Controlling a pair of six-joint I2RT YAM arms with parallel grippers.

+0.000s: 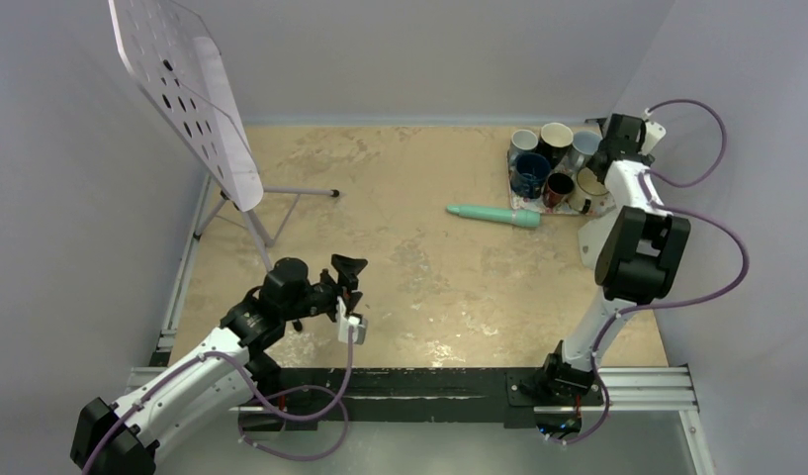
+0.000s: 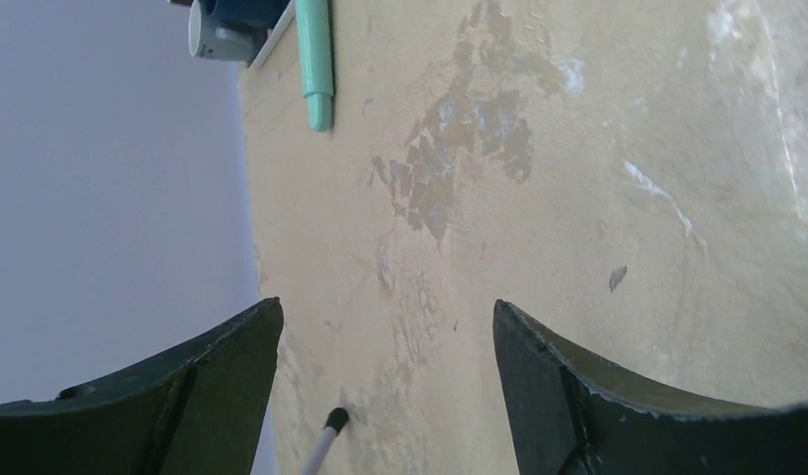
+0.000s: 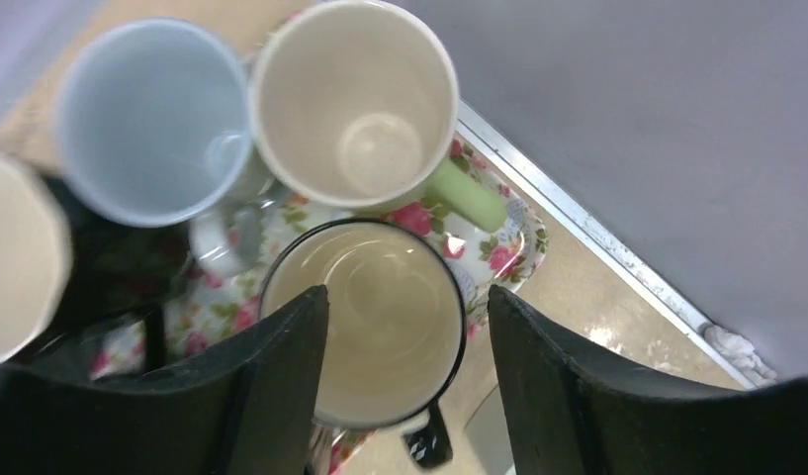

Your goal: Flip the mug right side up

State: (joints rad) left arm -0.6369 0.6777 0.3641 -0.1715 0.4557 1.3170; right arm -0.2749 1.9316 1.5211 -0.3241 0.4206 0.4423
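Spread wide, the right gripper hangs over a black-rimmed mug standing mouth up on the floral tray (far right corner of the surface), just beside a cream mug and a pale blue mug. Near the front left, the left gripper hovers, fingers likewise apart.

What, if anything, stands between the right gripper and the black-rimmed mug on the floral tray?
Nothing visible does. The right gripper hangs open directly over the black-rimmed mug. The cream mug and the pale blue mug crowd close beside it on the tray, but neither lies between.
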